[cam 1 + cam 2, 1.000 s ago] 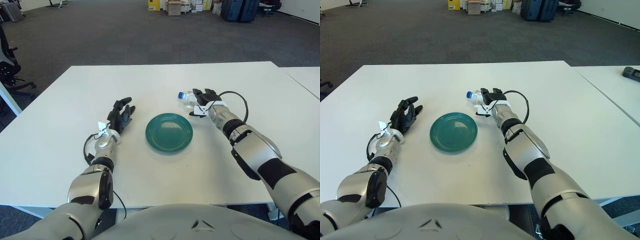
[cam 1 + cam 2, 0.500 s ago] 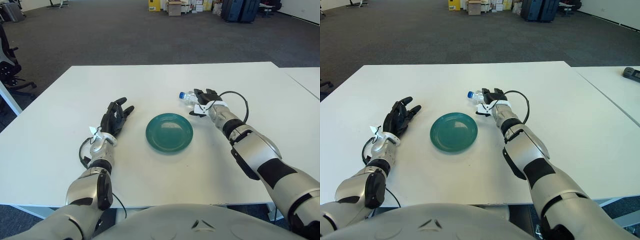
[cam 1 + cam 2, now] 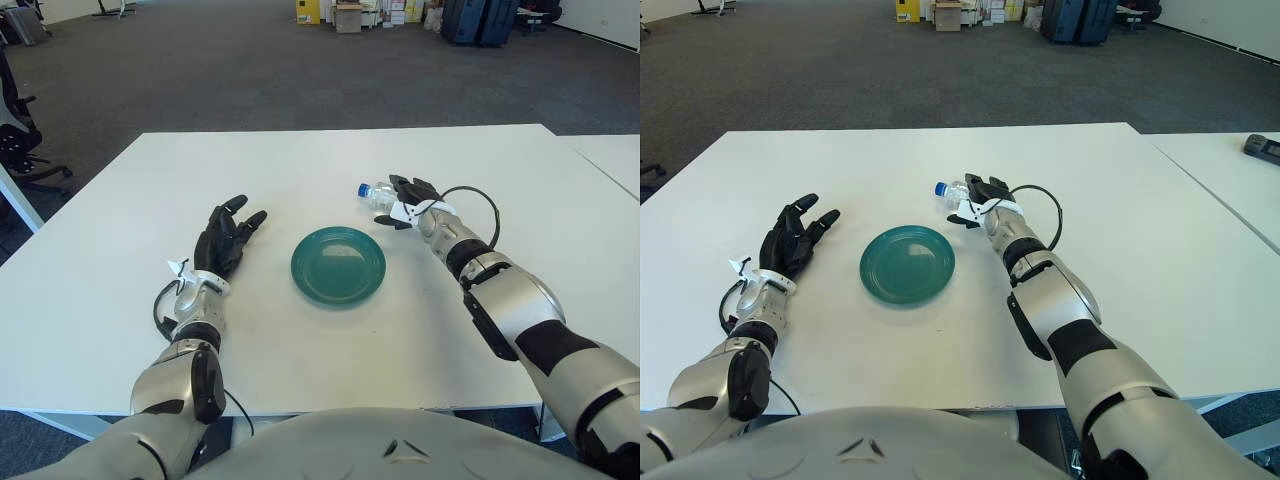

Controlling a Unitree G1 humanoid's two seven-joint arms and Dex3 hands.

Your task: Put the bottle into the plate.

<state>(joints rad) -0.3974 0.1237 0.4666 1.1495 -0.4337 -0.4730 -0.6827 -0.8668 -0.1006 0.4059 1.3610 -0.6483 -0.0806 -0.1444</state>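
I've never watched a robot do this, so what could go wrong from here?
The right hand is still open around the bottle, which lies sideways with its cap sticking out past the fingers; if held near one end like that, it might tip or slip. The green plate is shallow, so the round bottle could roll off once released.

White table [image 3: 330, 160] with green plate [image 3: 338, 265] on top.

White worktop [image 3: 330, 160] filling foreground. Second white table [image 3: 610, 150] sitting just beside it at right, dark small device [image 3: 1260, 146] lying on it. Dark grey carpet [image 3: 200, 70] stretching behind. Cardboard boxes [image 3: 350, 14] and dark cases [image 3: 480, 20] standing along far wall. Black office chair [image 3: 15, 130] showing at left edge.
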